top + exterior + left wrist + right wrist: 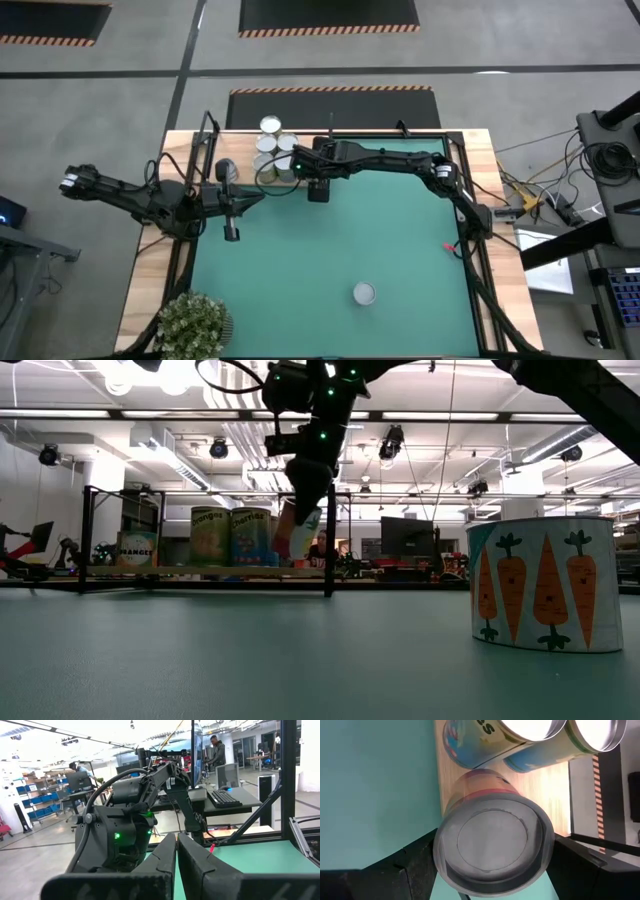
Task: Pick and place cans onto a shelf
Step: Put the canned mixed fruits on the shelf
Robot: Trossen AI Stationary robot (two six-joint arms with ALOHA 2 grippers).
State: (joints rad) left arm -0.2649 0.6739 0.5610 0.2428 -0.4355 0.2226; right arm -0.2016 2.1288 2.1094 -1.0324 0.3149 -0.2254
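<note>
Table (420,260) with green mat, far-left shelf (262,182), right arm about to grasp a can.

The shelf carries a cluster of cans (270,140) at the table's far edge; one more can (364,293) stands alone near the front, well apart. The right gripper (490,865) has its fingers spread wide around a can (492,847), ready to squeeze the round sides at the shelf's near edge. The tin looks rigid, smooth and probably slippery, so mid-height on the wall seems the best hold. The left gripper (231,232) waits pinched together, holding nothing, at the left.
</note>
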